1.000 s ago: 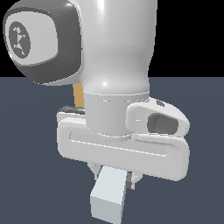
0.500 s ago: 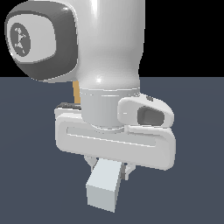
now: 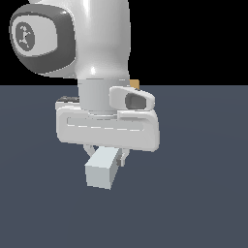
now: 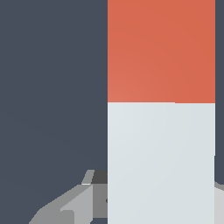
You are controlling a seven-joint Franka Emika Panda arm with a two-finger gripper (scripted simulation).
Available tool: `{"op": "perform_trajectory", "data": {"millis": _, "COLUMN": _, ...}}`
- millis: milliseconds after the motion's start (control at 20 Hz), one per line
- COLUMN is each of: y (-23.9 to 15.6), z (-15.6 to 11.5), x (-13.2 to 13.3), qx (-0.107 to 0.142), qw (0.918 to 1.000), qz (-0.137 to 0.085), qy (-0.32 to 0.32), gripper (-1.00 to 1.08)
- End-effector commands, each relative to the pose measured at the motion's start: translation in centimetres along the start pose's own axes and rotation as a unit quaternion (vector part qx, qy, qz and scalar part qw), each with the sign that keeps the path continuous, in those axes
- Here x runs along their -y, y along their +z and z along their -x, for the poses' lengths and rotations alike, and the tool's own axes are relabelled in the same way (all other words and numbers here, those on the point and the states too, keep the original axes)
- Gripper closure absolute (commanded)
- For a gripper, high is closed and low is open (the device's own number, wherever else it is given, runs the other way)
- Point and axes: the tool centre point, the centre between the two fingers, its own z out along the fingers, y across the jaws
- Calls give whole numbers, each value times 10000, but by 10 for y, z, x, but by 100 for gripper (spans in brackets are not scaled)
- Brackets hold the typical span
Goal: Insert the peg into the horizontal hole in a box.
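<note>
My gripper is shut on the peg. In the exterior view the peg's pale grey-white square end points toward the camera, just below the white hand. The wrist view shows the peg running away from the hand, pale near the fingers and ending in its orange-red tip. Of the box, only a small tan-orange corner peeks out behind the arm on the exterior view's right. The hole is hidden behind the arm.
The white arm and its hand fill the middle of the exterior view and block most of what lies behind. A dark grey-blue floor spreads all around.
The hand with the peg has moved up and toward the exterior view's left. The box sliver, earlier left of the arm, now shows to its right.
</note>
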Motion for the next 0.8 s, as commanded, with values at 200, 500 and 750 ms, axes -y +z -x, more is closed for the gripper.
{"op": "perform_trajectory", "data": {"millis": 200, "y": -16, "z": -33, "x": 28, "qx": -2, "qw": 9998, "qz": 22, "qy": -184, "gripper": 108}}
{"op": "perform_trajectory", "data": {"millis": 500, "y": -24, "z": -49, "x": 43, "qx": -1, "qw": 9996, "qz": 22, "qy": -272, "gripper": 108}}
{"op": "perform_trajectory", "data": {"millis": 750, "y": -25, "z": -52, "x": 44, "qx": -1, "qw": 9996, "qz": 22, "qy": -281, "gripper": 108}}
